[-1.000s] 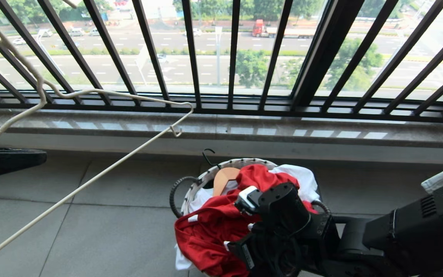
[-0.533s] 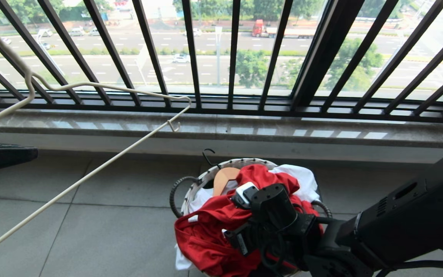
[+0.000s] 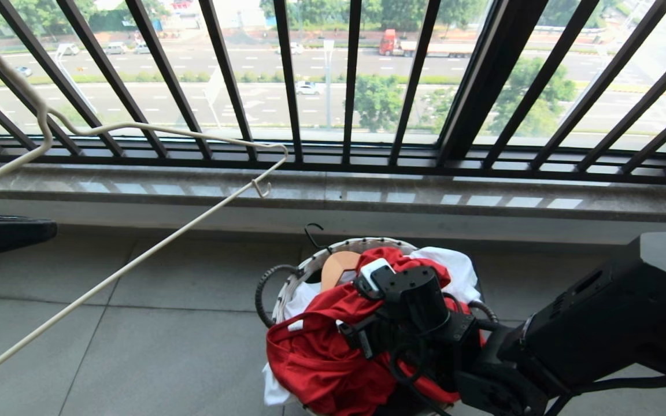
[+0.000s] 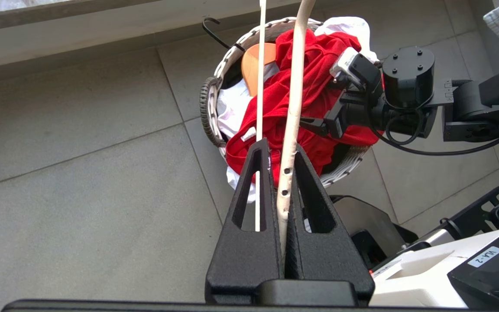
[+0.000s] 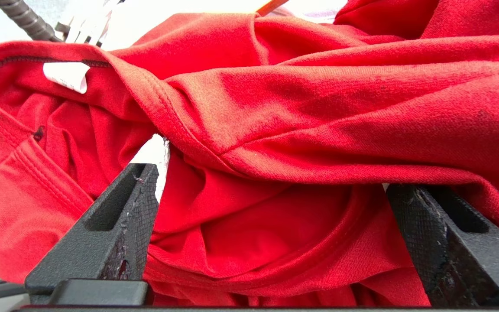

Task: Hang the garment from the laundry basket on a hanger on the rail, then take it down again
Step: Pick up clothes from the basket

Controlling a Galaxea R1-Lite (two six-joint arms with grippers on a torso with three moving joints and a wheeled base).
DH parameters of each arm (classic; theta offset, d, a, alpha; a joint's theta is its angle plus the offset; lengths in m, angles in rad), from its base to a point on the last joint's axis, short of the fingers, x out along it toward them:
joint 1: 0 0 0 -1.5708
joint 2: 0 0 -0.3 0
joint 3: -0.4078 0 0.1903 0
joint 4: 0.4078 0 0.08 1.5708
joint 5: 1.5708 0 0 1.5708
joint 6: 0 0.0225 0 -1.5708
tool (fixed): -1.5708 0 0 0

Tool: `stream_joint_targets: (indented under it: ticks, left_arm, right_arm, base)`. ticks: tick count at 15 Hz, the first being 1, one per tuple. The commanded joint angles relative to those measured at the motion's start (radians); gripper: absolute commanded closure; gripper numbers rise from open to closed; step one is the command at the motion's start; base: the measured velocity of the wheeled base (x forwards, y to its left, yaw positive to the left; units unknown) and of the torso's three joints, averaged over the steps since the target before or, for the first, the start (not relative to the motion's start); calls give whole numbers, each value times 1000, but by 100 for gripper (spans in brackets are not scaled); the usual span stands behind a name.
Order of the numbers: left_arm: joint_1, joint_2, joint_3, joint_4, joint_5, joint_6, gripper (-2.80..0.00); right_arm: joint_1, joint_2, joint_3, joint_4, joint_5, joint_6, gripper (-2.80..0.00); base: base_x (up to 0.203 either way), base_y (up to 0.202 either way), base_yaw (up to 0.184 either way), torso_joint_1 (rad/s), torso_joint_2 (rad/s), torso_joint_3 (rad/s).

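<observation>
The red garment [image 3: 321, 364] lies bunched on top of the laundry basket [image 3: 310, 267], partly spilling over its near rim. My right gripper [image 5: 271, 182] is pressed down into the garment [image 5: 319, 108], open, with a fold of red cloth between its widely spread fingers. In the head view the right gripper [image 3: 367, 346] is mostly hidden under its own wrist. My left gripper [image 4: 280, 149], at the left edge in the head view [image 3: 32, 228], is shut on the thick arm of the cream-white hanger [image 4: 295, 86]. The hanger [image 3: 136, 266] is held up over the floor. The rail is out of view.
A light-wood hanger [image 3: 336, 268] and white cloth [image 3: 454, 266] also lie in the basket. Behind it run a stone sill [image 3: 367, 196] and the black barred window railing [image 3: 287, 86]. Grey floor tiles [image 3: 136, 346] spread to the left. My base [image 4: 440, 268] stands close beside the basket.
My right gripper has tipped forward and down into the red garment and its fingers have spread wider. The hanger in my left gripper has swung slightly to the left.
</observation>
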Motion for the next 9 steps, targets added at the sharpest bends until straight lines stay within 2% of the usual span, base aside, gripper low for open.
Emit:
stream_joint_targets:
  ticks: [1, 3, 4, 6, 9]
  left_arm:
    - [0, 2, 1, 3, -1, -1, 0]
    - [0, 0, 1, 3, -1, -1, 0]
    - [0, 0, 1, 3, -1, -1, 0]
    - [0, 0, 1, 3, -1, -1, 0]
    - [0, 0, 1, 3, -1, -1, 0]
  right_arm:
    - [-1, -31, 45, -19, -2, -58, -280]
    - [-1, -12, 72, -122, -2, -109, -280]
    - [-1, 9, 84, -182, -3, -139, 0]
    - [-1, 42, 104, -291, -9, -187, 0]
    - [-1, 61, 118, -357, -26, -231, 0]
  base:
    - [0, 0, 0, 0, 0, 0]
    - [0, 0, 0, 0, 0, 0]
    - [0, 0, 0, 0, 0, 0]
    - [0, 0, 0, 0, 0, 0]
    - [0, 0, 0, 0, 0, 0]
